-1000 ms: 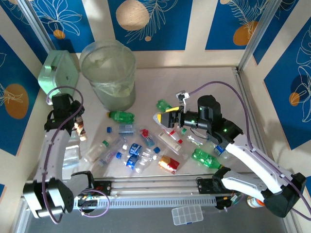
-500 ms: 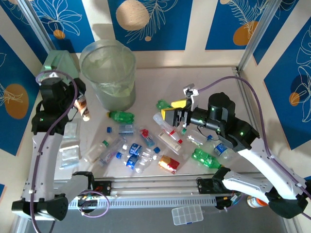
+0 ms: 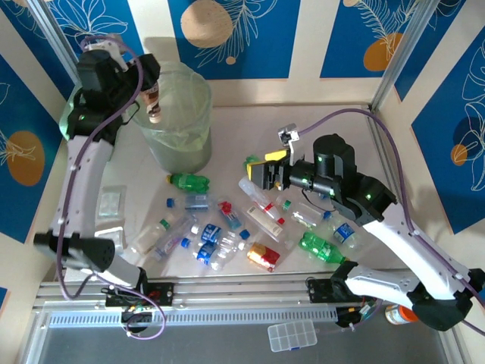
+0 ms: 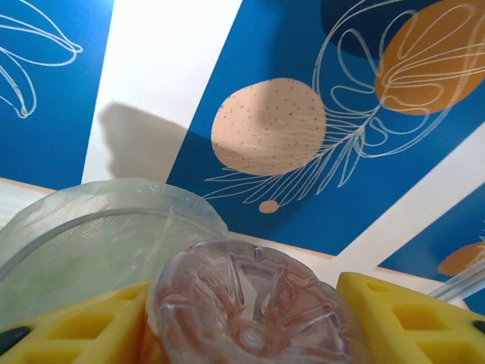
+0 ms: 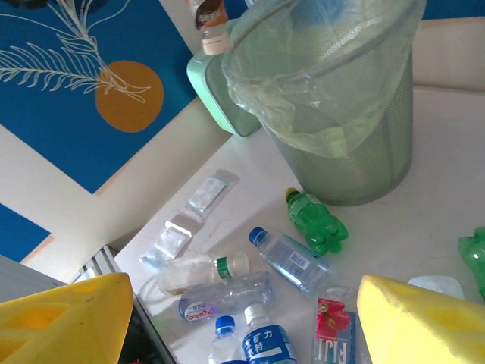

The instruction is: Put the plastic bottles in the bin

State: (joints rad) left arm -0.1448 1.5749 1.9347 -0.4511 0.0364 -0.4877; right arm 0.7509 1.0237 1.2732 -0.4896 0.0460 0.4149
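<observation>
Brown-labelled bottle [image 3: 154,102] clamped in left gripper [image 3: 149,87], upper left of frame, over bin [image 3: 186,148] rim (cap down). Right gripper [image 3: 263,174] spread, empty, mid-frame above loose bottles [image 3: 220,239] on table [image 3: 250,129].

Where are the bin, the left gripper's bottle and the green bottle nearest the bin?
bin [image 3: 178,152], top external view, front wall.
held bottle [image 4: 250,303], left wrist view, its base.
green bottle [image 5: 317,221], right wrist view, its body.
</observation>
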